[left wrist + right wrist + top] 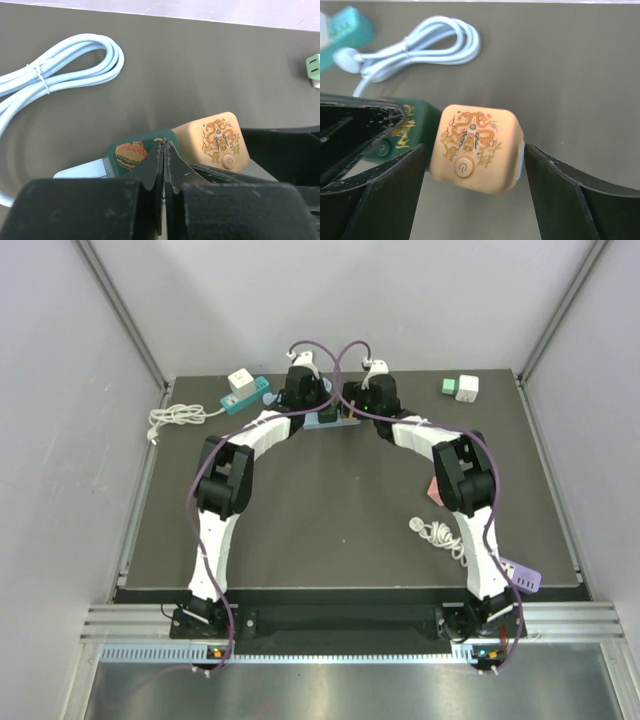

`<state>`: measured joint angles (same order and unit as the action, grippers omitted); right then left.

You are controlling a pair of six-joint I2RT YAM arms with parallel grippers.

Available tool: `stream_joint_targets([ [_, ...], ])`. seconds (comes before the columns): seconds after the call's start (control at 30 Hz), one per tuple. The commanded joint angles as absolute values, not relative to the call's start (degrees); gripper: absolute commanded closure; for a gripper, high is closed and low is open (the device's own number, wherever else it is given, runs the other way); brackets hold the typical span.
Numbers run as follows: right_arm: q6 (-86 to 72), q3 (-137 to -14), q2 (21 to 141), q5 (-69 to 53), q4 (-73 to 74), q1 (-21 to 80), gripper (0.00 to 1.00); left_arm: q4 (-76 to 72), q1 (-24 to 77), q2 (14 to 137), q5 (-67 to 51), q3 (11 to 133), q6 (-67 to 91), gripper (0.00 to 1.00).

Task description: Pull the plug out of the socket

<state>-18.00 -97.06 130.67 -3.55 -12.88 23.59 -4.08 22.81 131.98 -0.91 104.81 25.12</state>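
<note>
The orange dragon-print plug (475, 145) sits at the far middle of the table (580, 75), apparently seated in a pale-blue power strip (325, 421). The right pincer (474, 152) is spread wide on either side of it, not yet clamped. The left pincer (164, 146) has its fingers pressed together, tips at the neighbouring green plug (131, 152). The gripping and pulling look yet to come. Prongs and socket face are hidden beneath the plug, and the arms cover most of the strip from above.
</note>
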Motion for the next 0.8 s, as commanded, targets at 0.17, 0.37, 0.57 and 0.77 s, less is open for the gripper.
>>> stream_joint_targets([
  [0.17,-13.01,-102.47,129.02,11.5,-7.39,27.59,0.25,3.16,22.32,133.33,-4.04,97.12,27.86,1.0],
  [0.37,-11.52,-105.03,130.43,14.24,-6.24,29.35,0.3,4.57,21.71,133.86,-4.66,97.03,28.21,1.0],
  [0.57,-10.46,-109.16,132.98,19.6,-3.69,31.82,0.32,5.18,21.62,134.03,-4.22,96.42,28.65,1.0],
  [0.77,-9.76,-110.13,134.21,21.09,-2.55,32.17,0.33,4.31,21.18,133.68,-5.27,95.19,29.35,1.0],
])
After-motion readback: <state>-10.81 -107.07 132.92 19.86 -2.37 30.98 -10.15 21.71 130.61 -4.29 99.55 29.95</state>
